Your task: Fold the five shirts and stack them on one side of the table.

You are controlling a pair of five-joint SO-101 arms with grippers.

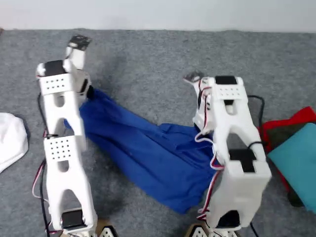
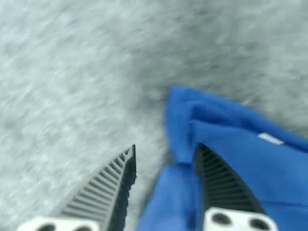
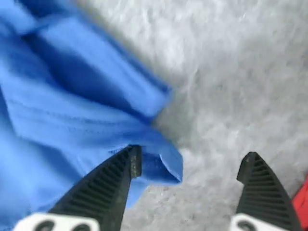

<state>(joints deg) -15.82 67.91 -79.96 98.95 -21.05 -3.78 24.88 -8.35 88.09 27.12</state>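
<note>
One blue shirt [image 1: 148, 153] lies rumpled, spread diagonally.

The table [image 1: 148, 59] is covered with a grey, short-piled fabric like carpet, mottled in lighter and darker flecks. Along its far edge a plain, pale wall [image 1: 158, 14] meets the grey in a straight, nearly level line. The light is soft and even, and the shadows on the grey are faint and soft-edged. Seen close in both wrist views, the same covering looks fibrous, with whitish strands.
</note>
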